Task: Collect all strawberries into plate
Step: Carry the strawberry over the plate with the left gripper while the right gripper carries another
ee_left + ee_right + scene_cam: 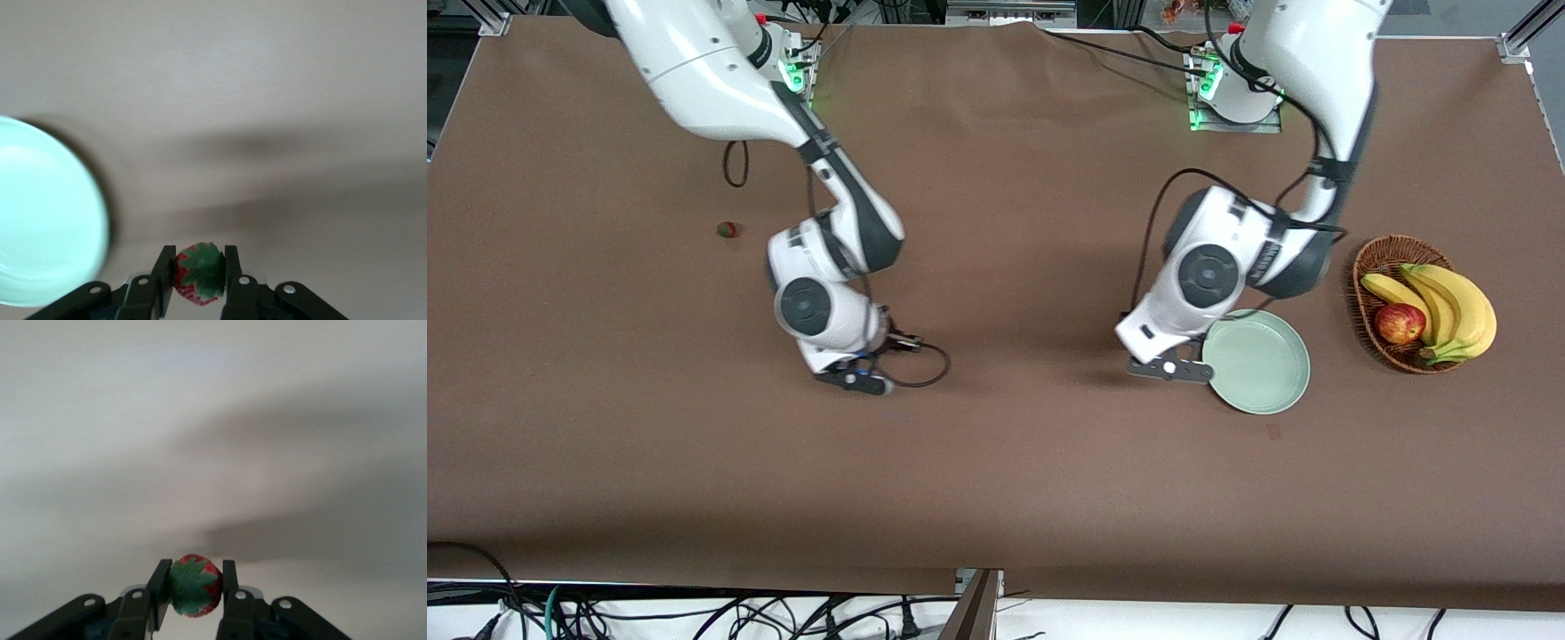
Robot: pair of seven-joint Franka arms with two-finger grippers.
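The left gripper (198, 275) is pinching a small red strawberry with a green leafy cap (198, 273) between its two black fingers (164, 270), the berry's cap facing the wrist camera. In the front view this gripper (1169, 367) is hanging low over the brown cloth-covered table (996, 462), just beside the rim of the round, shallow, pale mint-green plate (1258, 363), on the side toward the right arm's end of the table. The plate is lying toward the left arm's end, and nothing is showing on the part of it that the arm leaves in view.

The right gripper (192, 590) is likewise clamping a second small red strawberry with a green cap (193, 585) between its fingers (160, 587). In the front view this gripper (854, 378) is hanging over bare cloth in the right arm's half of the table, well apart from the plate.

A third tiny red and green strawberry (727, 230) is lying on the cloth toward the edge where the bases stand, farther from the front camera than the right gripper and near a loop of black cable (735, 164).

Near the edge at the left arm's end, a brown wicker basket (1371, 267) is holding yellow bananas (1449, 307) and a red apple (1399, 323), just beside the plate.
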